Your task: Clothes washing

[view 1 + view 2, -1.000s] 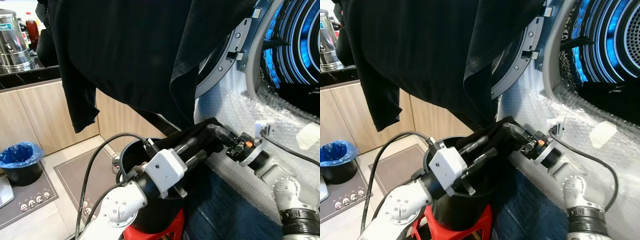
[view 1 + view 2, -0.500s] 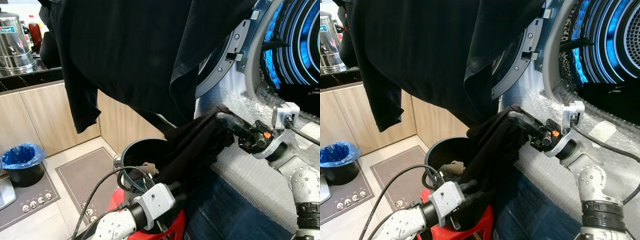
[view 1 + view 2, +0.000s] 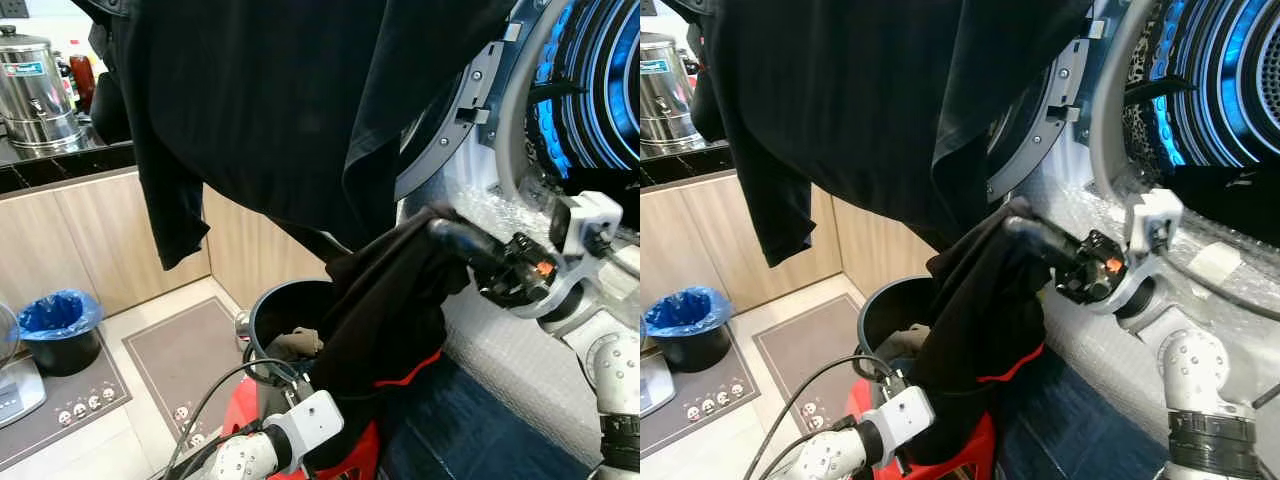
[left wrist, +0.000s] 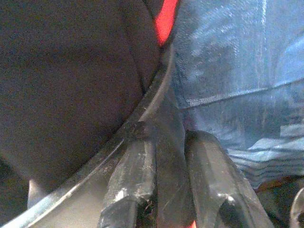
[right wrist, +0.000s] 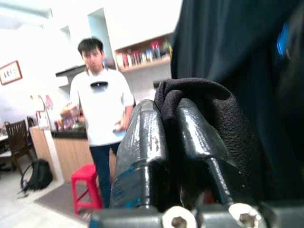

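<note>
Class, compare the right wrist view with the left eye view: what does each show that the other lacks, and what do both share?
Right wrist view: a person in a white shirt and a red stool behind. Left eye view: the blue-lit washer drum, a round black bucket, a steel urn and the left gripper's arm. Both: the right gripper shut on a black garment.

Count: two claws, right claw (image 3: 445, 232) and left claw (image 4: 166, 190); two black garments, one hanging (image 3: 290, 100), one lifted (image 3: 385, 300); one black bucket (image 3: 275, 305); one steel urn (image 3: 40, 85); one blue-lined bin (image 3: 58, 328); one person (image 5: 102, 123)
</note>
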Controlling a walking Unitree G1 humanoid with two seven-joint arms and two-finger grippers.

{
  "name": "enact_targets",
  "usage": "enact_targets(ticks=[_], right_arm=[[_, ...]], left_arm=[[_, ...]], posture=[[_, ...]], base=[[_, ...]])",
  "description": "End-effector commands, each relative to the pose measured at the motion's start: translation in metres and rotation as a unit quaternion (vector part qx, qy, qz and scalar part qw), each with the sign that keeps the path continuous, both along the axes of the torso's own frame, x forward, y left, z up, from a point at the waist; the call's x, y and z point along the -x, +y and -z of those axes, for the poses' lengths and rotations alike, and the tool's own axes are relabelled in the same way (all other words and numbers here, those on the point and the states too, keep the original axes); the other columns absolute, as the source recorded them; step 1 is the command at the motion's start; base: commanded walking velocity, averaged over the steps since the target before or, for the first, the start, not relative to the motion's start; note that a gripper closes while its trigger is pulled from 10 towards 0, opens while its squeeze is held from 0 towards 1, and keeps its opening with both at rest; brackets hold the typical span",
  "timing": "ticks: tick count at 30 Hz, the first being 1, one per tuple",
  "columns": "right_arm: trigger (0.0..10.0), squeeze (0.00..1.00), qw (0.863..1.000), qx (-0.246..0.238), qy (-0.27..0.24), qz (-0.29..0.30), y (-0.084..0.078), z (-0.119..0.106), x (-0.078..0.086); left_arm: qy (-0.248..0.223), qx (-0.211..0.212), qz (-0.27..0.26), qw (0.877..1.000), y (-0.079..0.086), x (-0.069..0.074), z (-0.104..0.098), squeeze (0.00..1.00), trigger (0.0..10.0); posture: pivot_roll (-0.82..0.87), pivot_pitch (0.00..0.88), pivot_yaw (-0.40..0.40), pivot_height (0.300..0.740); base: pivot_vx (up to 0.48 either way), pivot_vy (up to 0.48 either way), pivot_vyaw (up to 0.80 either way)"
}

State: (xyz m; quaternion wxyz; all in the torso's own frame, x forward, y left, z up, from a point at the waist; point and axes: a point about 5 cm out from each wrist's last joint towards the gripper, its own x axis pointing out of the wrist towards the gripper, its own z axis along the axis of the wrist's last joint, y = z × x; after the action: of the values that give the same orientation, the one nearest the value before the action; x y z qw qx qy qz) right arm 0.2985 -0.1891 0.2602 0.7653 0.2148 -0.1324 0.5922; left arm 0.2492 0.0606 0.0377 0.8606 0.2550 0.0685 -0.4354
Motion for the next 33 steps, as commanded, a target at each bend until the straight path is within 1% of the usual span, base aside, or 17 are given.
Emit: enact_targets(ticks=[1,2,3,4,8,11,12,13,14,15,19,20,22,23,26,30,33], right_arm=[[10.0,0.0,0.999,-0.016,-0.048,-0.003,-0.001,-0.022,0.006],[10.0,0.0,0.998,-0.024,-0.055,-0.003,0.0,-0.027,0.007],[10.0,0.0,0.998,-0.024,-0.055,-0.003,0.0,-0.027,0.007],[10.0,0.0,0.998,-0.028,-0.058,0.0,0.001,-0.029,0.007],[10.0,0.0,0.998,-0.029,-0.058,-0.001,0.003,-0.03,0.007],[10.0,0.0,0.998,-0.037,-0.06,0.0,0.002,-0.033,0.008],[10.0,0.0,0.997,-0.04,-0.062,0.001,0.001,-0.035,0.008],[10.0,0.0,0.997,-0.046,-0.067,0.002,-0.001,-0.039,0.009],[10.0,0.0,0.995,-0.057,-0.078,0.004,-0.006,-0.047,0.01],[10.0,0.0,0.995,-0.057,-0.078,0.004,-0.006,-0.047,0.01],[10.0,0.0,0.99,-0.09,-0.106,0.016,-0.021,-0.07,0.011],[10.0,0.0,0.989,-0.093,-0.116,0.019,-0.025,-0.076,0.011],[10.0,0.0,0.988,-0.092,-0.126,0.021,-0.03,-0.08,0.012],[10.0,0.0,0.987,-0.088,-0.133,0.028,-0.034,-0.084,0.012],[10.0,0.0,0.986,-0.082,-0.141,0.039,-0.039,-0.088,0.012],[10.0,0.0,0.984,-0.081,-0.149,0.052,-0.045,-0.092,0.013],[10.0,0.0,0.98,-0.09,-0.16,0.077,-0.056,-0.101,0.013]], left_arm=[[0.019,-0.025,0.007,0.999,0.003,0.005,0.014,0.0,10.0],[0.014,-0.02,0.029,0.999,-0.001,0.007,0.014,0.0,10.0],[0.014,-0.02,0.029,0.999,-0.001,0.007,0.014,0.0,10.0],[0.029,-0.01,0.032,0.999,-0.003,0.009,0.016,0.0,10.0],[0.037,-0.001,0.05,0.998,-0.007,0.012,0.016,0.0,10.0],[0.075,0.001,0.06,0.995,-0.008,0.016,0.024,0.0,10.0],[0.079,-0.001,0.064,0.995,-0.008,0.017,0.026,0.0,10.0],[0.101,-0.001,0.063,0.993,-0.007,0.02,0.031,0.0,10.0],[0.125,-0.009,0.07,0.99,-0.005,0.024,0.039,0.0,10.0],[0.125,-0.009,0.07,0.99,-0.005,0.024,0.039,0.0,10.0],[0.152,-0.058,0.059,0.985,0.005,0.027,0.056,0.0,10.0],[0.161,-0.075,0.054,0.983,0.009,0.028,0.062,0.0,10.0],[0.173,-0.088,0.045,0.98,0.013,0.03,0.069,0.0,10.0],[0.181,-0.105,0.031,0.977,0.018,0.031,0.076,0.0,10.0],[0.2,-0.115,0.017,0.973,0.023,0.034,0.082,0.0,10.0],[0.2,-0.127,0.007,0.971,0.028,0.036,0.087,0.0,10.0],[0.209,-0.129,-0.017,0.969,0.033,0.036,0.091,0.0,10.0]], posture=[[-0.04,0.0,-0.058,0.74],[-0.04,0.0,-0.058,0.74],[-0.04,0.0,-0.058,0.74],[-0.04,0.0,-0.056,0.74],[-0.03,0.0,-0.057,0.74],[-0.03,0.0,-0.058,0.74],[-0.03,0.0,-0.058,0.74],[-0.03,0.0,-0.06,0.74],[-0.03,0.0,-0.061,0.74],[-0.03,0.0,-0.061,0.74],[-0.04,0.0,-0.055,0.74],[-0.04,0.0,-0.054,0.74],[-0.05,0.0,-0.053,0.74],[-0.05,0.0,-0.051,0.74],[-0.06,0.0,-0.049,0.74],[-0.06,0.0,-0.045,0.74],[-0.06,0.0,-0.04,0.74]], base=[[0.0,0.0,0.0],[0.0,0.0,0.0],[0.0,0.0,0.0],[0.0,0.0,0.0],[0.0,0.0,0.0],[0.0,0.0,0.0],[0.0,0.0,0.0],[0.0,0.0,0.0],[0.0,0.0,0.0],[0.0,0.0,0.0],[0.0,0.0,0.0],[0.0,0.0,0.0],[0.0,0.0,0.0],[0.0,0.0,0.0],[0.0,0.0,0.0],[0.0,0.0,0.0],[0.0,0.0,0.0]])
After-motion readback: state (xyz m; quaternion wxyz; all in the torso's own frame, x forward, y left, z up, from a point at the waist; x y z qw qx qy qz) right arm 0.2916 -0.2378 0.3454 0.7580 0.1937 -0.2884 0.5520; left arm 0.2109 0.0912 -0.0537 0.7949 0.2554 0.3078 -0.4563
